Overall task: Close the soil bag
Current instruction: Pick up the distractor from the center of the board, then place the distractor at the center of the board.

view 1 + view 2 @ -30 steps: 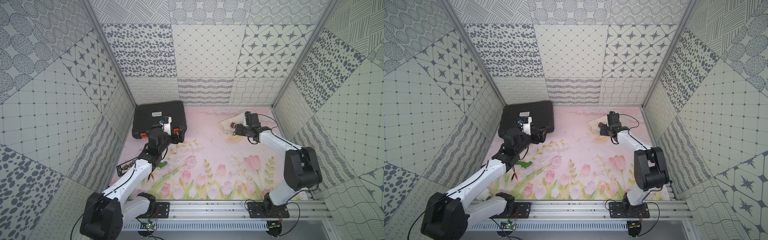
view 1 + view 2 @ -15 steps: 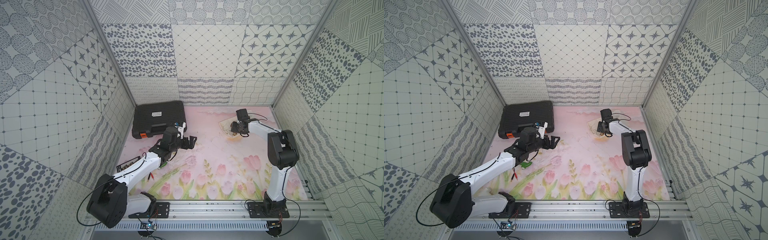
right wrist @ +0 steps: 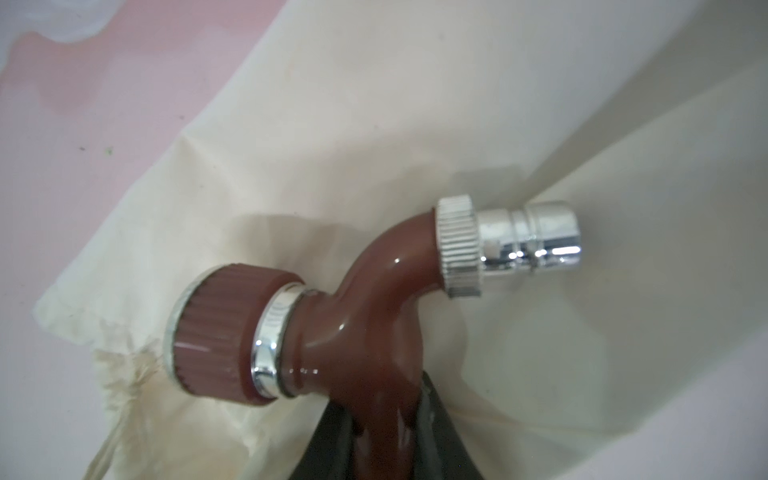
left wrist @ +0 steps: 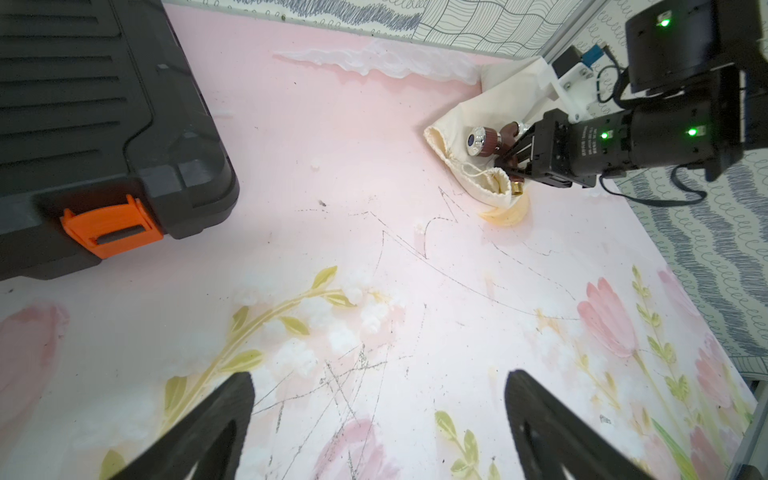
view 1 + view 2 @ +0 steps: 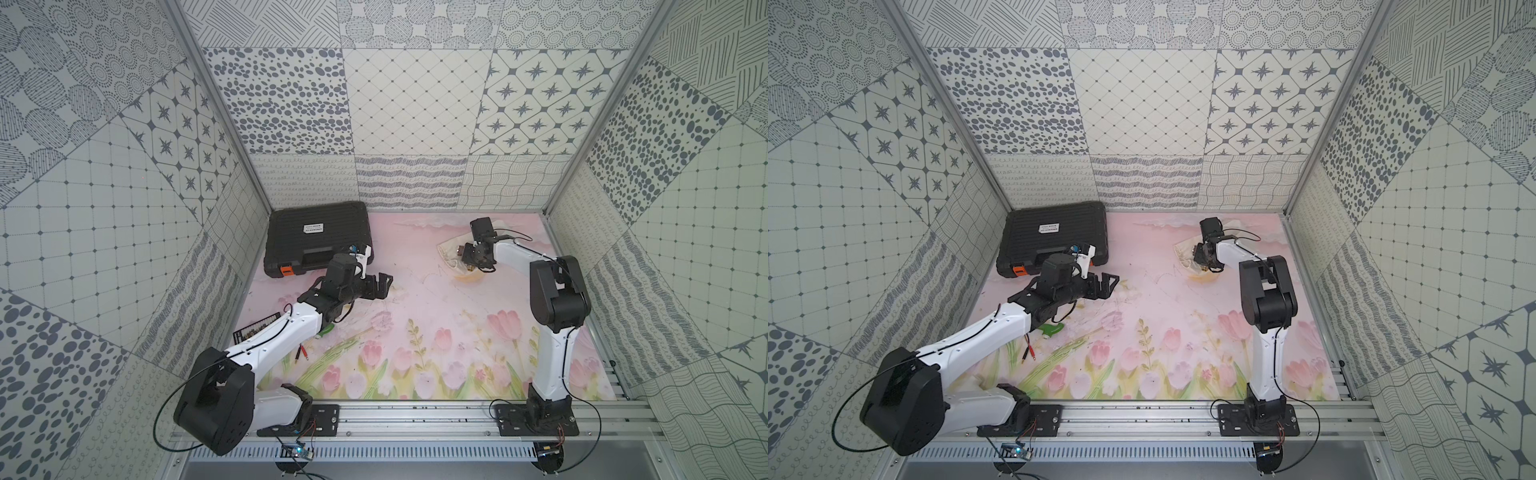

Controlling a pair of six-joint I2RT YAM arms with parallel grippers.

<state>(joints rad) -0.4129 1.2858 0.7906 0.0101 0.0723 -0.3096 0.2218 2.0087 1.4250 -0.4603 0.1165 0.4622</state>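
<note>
Squeezing shut on the stem of a brown tap (image 3: 365, 316) with the right gripper (image 3: 384, 449), and holding that tap right over the soil bag (image 3: 415, 104); not telling from here about touching or not. Seeing the bag lying flat and floppy on the pink mat (image 4: 374, 249) near the far right corner, with its mouth not yet pulled shut and its thin cords (image 4: 469, 168) lying loose beside the tap. Holding the left gripper (image 4: 378, 376) wide open with nothing in it, hanging over the mat near the black case (image 4: 104, 104) and well apart from the bag. Probably heading for trouble in a few ways. Having no free gripper near the cords while hanging on to the tap. Maybe letting the tap drop onto the mouth and pinning the cloth, so stopping any pulling from working. Maybe dragging the whole light bag along by tugging one cord with nothing holding the cloth down. Maybe missing the cords, being so thin and flat. Maybe knocking the two grippers together while crowding into that one small corner.
</note>
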